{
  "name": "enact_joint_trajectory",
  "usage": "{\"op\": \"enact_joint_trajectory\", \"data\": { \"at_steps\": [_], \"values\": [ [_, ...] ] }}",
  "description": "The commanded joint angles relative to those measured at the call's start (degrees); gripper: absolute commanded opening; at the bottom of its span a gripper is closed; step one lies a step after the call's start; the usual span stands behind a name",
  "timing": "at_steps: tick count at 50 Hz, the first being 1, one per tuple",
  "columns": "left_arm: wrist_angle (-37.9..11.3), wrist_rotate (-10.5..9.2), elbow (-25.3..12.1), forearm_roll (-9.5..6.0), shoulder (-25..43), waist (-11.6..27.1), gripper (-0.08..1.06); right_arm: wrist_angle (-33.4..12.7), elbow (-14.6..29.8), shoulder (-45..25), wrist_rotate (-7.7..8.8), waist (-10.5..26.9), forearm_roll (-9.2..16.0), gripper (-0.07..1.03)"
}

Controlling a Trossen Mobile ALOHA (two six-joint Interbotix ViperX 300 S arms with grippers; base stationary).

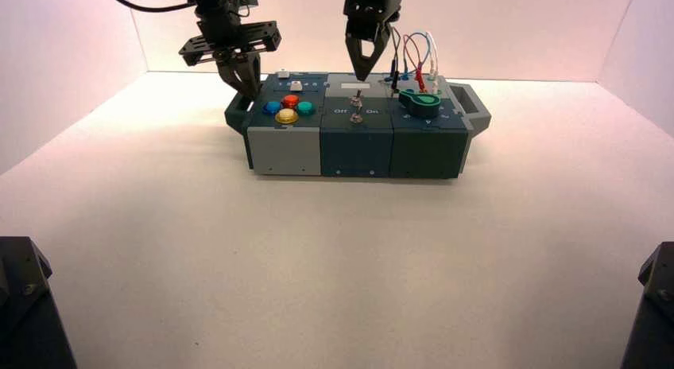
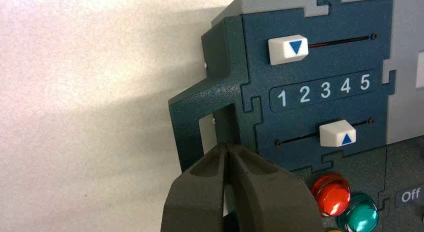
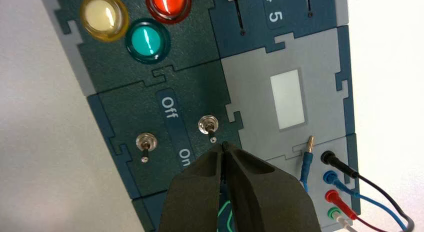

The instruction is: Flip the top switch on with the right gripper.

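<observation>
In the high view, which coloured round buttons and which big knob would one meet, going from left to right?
Blue button, red and yellow buttons, green button, then the green knob.

High view: box [image 1: 356, 150] is sitting on the desk [image 1: 342, 266], upper middle of the frame. Sliders [image 1: 296, 87] are lying at its upper left, buttons [image 1: 290, 108] just below them. Screen [image 1: 355, 86] is sitting upper centre, right of the sliders. Two toggle switches [image 1: 357, 113] are standing below the screen, between buttons on the left and knob [image 1: 419, 103] on the right. Wires [image 1: 421, 63] are rising behind the knob. Handles [image 1: 470, 106] are flanking the box, one each end.
</observation>
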State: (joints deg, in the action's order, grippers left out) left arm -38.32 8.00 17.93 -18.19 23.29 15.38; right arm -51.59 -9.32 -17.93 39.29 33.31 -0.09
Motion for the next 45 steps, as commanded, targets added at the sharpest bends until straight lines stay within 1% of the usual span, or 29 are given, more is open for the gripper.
{"op": "enact_joint_trajectory", "data": {
  "at_steps": [1,13,28,33,36,39,40,45],
  "values": [
    [-2.5,0.18,0.0,0.62,-1.3,0.4,-0.03,0.0,0.2,4.1,0.09,0.2,0.7,-0.02],
    [-5.5,0.18,-1.3,0.62,-4.1,0.7,-0.03,-1.6,-1.7,7.0,-0.09,0.2,0.8,-0.02],
    [-9.1,0.18,-3.0,0.62,-7.4,0.9,-0.03,-1.8,-5.2,9.1,-0.09,0.1,0.8,-0.02],
    [-10.2,0.18,-3.9,0.70,-8.1,0.9,-0.03,-1.8,-6.0,9.9,-0.35,0.0,0.8,-0.02],
    [-12.7,0.09,-5.4,0.79,-9.2,0.8,-0.03,-1.9,-7.1,11.0,-0.97,-0.1,0.8,-0.02],
    [-13.4,0.18,-5.8,0.79,-9.7,0.9,-0.03,-2.1,-7.6,11.7,-1.58,-0.3,0.8,-0.02],
    [-14.1,0.18,-6.0,0.97,-10.1,0.9,-0.03,-2.2,-8.1,12.1,-2.02,-0.3,0.8,-0.02],
    [-15.6,0.18,-5.9,1.05,-11.5,0.9,-0.03,-2.2,-9.3,13.6,-2.29,-0.4,0.8,-0.02]
  ]
}}
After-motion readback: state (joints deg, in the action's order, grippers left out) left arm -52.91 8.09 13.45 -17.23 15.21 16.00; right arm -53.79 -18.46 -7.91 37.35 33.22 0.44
